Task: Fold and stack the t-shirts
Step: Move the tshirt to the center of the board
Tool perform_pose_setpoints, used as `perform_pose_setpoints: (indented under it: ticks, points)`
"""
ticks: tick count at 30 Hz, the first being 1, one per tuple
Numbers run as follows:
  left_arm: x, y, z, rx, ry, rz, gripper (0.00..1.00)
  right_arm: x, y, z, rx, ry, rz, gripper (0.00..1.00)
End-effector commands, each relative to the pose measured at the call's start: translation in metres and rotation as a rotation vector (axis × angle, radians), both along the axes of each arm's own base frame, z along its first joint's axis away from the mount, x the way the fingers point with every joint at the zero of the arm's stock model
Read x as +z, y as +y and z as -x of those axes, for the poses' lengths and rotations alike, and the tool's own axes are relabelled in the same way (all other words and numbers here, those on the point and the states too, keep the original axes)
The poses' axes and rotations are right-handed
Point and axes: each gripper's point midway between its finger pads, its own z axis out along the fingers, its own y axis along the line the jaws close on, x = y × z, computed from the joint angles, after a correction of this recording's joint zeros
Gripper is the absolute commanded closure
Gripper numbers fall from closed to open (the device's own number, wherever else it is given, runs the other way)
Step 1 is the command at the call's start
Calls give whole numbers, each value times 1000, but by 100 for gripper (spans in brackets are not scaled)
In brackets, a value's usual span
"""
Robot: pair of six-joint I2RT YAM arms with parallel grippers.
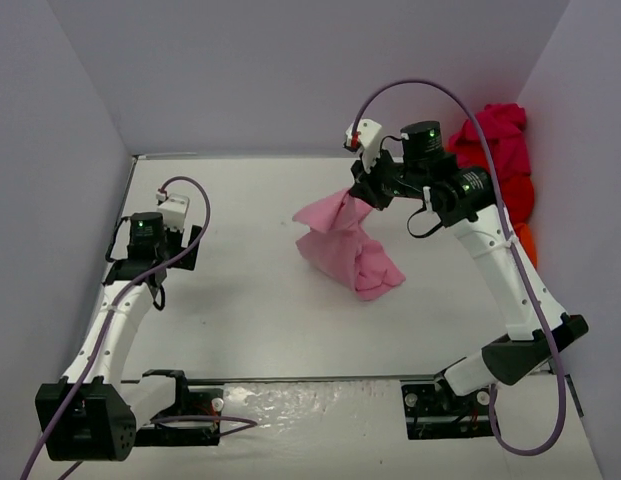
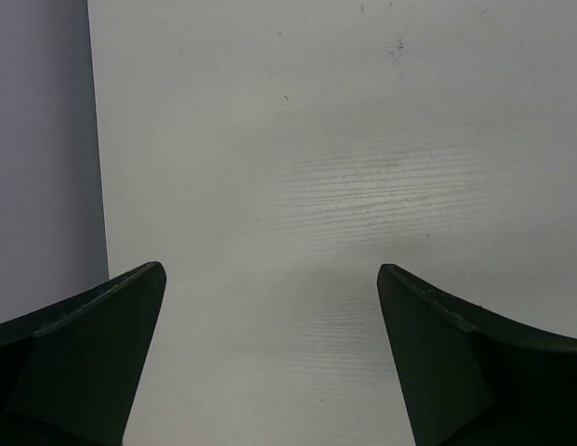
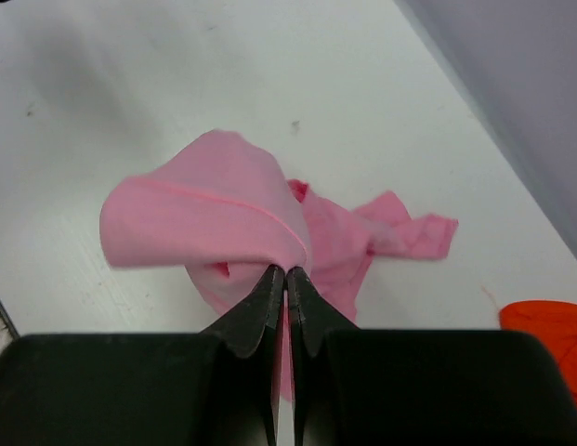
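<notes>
A light pink t-shirt (image 1: 345,245) hangs crumpled in the middle of the table, its lower part resting on the surface. My right gripper (image 1: 362,200) is shut on its upper edge and holds that edge lifted; the wrist view shows the pink cloth (image 3: 214,209) pinched between the closed fingertips (image 3: 286,272). My left gripper (image 1: 140,270) is open and empty over bare table at the left; its fingers (image 2: 102,344) stand wide apart. A pile of red and magenta t-shirts (image 1: 500,155) with an orange one (image 1: 526,240) lies at the right wall.
Grey walls close in the table (image 1: 240,300) at the left, back and right. The orange cloth (image 3: 548,334) lies near the right wall. Purple cables loop above both arms.
</notes>
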Motion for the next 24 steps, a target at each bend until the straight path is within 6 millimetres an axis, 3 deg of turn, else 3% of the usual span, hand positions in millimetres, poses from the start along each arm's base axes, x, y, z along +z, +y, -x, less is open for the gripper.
perform_pose_setpoints:
  ticks: [1, 2, 3, 5, 8, 9, 12, 14, 16, 18, 20, 24]
  points:
    - [30, 6, -18, 14, -98, -27, 3, 8, 7, 27, 134, -13, -36, 100]
    - [30, 6, -19, 12, -95, -28, 3, 2, 4, 23, 119, -17, -15, 90]
    - [30, 6, -20, 10, -92, -30, 3, -10, -2, 12, 75, -14, 25, 66]
    - [31, 7, -23, 4, -88, -38, 3, -28, -11, -14, -40, -27, 76, 2]
    - [34, 5, -27, -21, -78, -48, 3, -75, -37, -53, -220, -8, 243, 0]
    - [36, 4, -28, -27, -82, -51, 3, -85, -41, -65, -256, -9, 269, 0]
    - [38, 2, -36, -47, -83, -51, 3, -119, -80, -95, -492, -49, 418, 0]
    - [39, -4, -42, -76, -74, -30, 3, -132, -93, -105, -566, -75, 474, 0]
    - [38, -16, -45, -136, -51, 7, 3, -144, -96, -105, -563, -66, 505, 0]
    - [35, -46, -42, -288, -5, 65, 3, -156, -93, -97, -527, -37, 517, 0]
    - [34, -70, -37, -391, 28, 82, 4, -162, -83, -80, -440, 16, 491, 0]
    - [9, -120, -15, -595, 148, 52, 4, -177, -63, -45, -273, 126, 425, 0]
